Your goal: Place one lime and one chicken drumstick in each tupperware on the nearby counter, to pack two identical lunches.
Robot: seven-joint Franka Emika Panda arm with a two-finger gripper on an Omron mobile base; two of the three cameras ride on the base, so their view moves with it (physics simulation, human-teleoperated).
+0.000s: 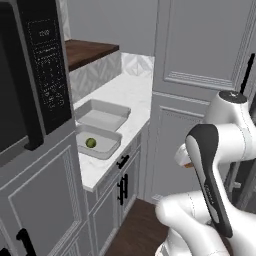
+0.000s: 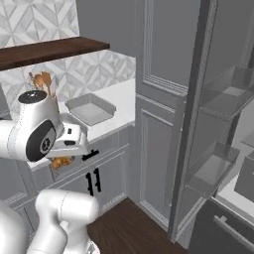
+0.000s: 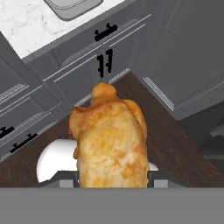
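My gripper [image 3: 113, 179] is shut on a golden-brown chicken drumstick [image 3: 110, 140], which stands up between the two fingers and hangs over the dark wooden floor in front of the cabinets. In the right base view the drumstick [image 2: 60, 161] shows just under the hand, level with the counter's front edge. Two light-grey tupperware trays sit side by side on the white marble counter [image 1: 131, 92]. The nearer tupperware [image 1: 109, 148] holds one green lime [image 1: 90, 143]. The farther tupperware [image 1: 103, 114] is empty. A corner of a tupperware [image 3: 72, 8] shows at the top of the hand view.
A black microwave [image 1: 30, 75] stands at the left above the counter. Grey cabinets with black handles [image 1: 123, 186] run below it, and a tall grey cabinet [image 1: 200, 75] closes the counter's right end. An open fridge door with shelves [image 2: 218, 124] stands at the right. An orange-brown object [image 2: 42, 79] shows behind the arm.
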